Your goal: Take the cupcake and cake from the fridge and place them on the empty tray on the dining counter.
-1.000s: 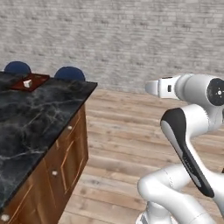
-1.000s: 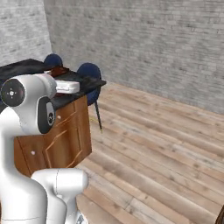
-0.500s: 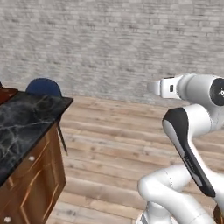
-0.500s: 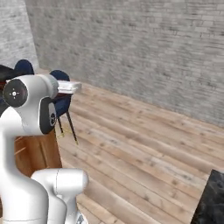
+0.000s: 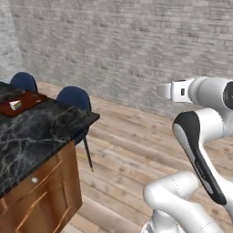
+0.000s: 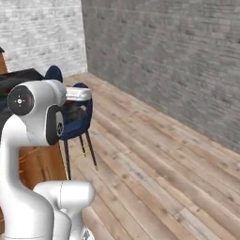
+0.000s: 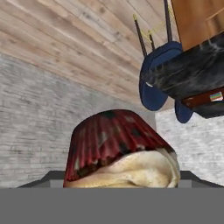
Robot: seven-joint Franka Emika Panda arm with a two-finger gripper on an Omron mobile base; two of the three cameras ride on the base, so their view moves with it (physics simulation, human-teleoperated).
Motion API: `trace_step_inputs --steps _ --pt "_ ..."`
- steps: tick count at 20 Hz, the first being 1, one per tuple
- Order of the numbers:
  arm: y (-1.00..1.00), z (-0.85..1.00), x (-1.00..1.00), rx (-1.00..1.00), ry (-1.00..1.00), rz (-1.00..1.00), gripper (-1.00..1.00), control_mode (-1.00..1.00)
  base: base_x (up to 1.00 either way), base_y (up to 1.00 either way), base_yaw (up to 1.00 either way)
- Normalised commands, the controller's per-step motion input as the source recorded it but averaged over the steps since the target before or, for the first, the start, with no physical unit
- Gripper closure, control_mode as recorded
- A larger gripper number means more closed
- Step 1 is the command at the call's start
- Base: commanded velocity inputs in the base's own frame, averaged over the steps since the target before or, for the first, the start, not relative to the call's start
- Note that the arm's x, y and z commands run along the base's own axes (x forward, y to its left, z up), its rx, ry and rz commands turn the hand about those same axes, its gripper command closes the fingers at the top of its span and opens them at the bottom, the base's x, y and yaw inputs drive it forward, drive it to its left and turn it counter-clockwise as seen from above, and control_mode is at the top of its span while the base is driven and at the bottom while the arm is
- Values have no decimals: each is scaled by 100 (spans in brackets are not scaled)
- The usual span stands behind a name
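- Wide plank wooden floor [image 5: 136, 150] underfoot, pale boards running across the room, with a grey brick wall [image 5: 136, 50] closing off the back.
- In the left base view, the dining counter [image 5: 41, 136] comes in from the left: black marble with white veins, brown wooden base below.
- On its far end sits the tray [image 5: 25, 101], dark reddish-brown, with a small pale piece on it that looks like the cake [image 5: 15, 105]; it is too small to be sure.
- Two blue chairs [image 5: 75, 99] are tucked just beside the counter's far edge.
- The white arm [image 5: 200, 141] rises at the right of that view, its hand held high and level, well apart from the counter.
- The right base view gives the other side: one blue chair [image 6: 77, 119] with thin dark legs just behind the arm, a sliver of black counter top [image 6: 18, 77], and a long run of open floor toward the brick wall.
- The hand view is rolled over, so the floor hangs above and the counter and tray [image 7: 203, 98] sit upper right.
- Up close there is the cupcake [image 7: 120, 151]: ribbed dark red wrapper, tan top, pressed right at the camera between the gripper [image 7: 120, 181] fingers.
- Jaws are set wide around that cupcake, carrying it clear of the counter.
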Motion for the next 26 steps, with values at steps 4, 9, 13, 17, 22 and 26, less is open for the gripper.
trace_step_inputs --steps 4,9,13,17,22,26 --pt "0 0 0 0 0 0 100 100 100 -65 50" --pt "0 0 0 0 0 0 100 100 100 -78 49" --pt "0 0 0 0 0 0 100 100 100 -62 57" --pt "0 0 0 0 0 0 100 100 100 -49 65" --pt "0 0 0 0 0 0 100 100 100 -60 63" --pt "0 0 0 0 0 0 100 100 71 -100 43"
